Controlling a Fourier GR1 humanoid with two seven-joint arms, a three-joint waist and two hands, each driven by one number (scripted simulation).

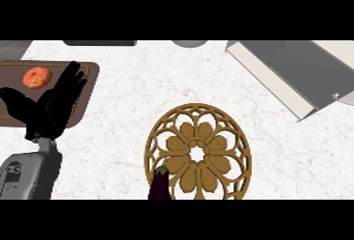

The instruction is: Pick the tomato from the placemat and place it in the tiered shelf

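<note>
A pale marble counter (pixel 124 136) holds a grey shelf (pixel 297 75) at far right and a brown placemat (pixel 86 101) at far left. The left hand (pixel 55 105), fingers straight and spread, hovers beside the tomato (pixel 36 77). It should settle over the tomato before curling.

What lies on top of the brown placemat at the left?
The tomato lies on the placemat near its far left part. The left hand, fingers straight, is over the mat beside the tomato and covers its middle; anything under it is hidden.
</note>
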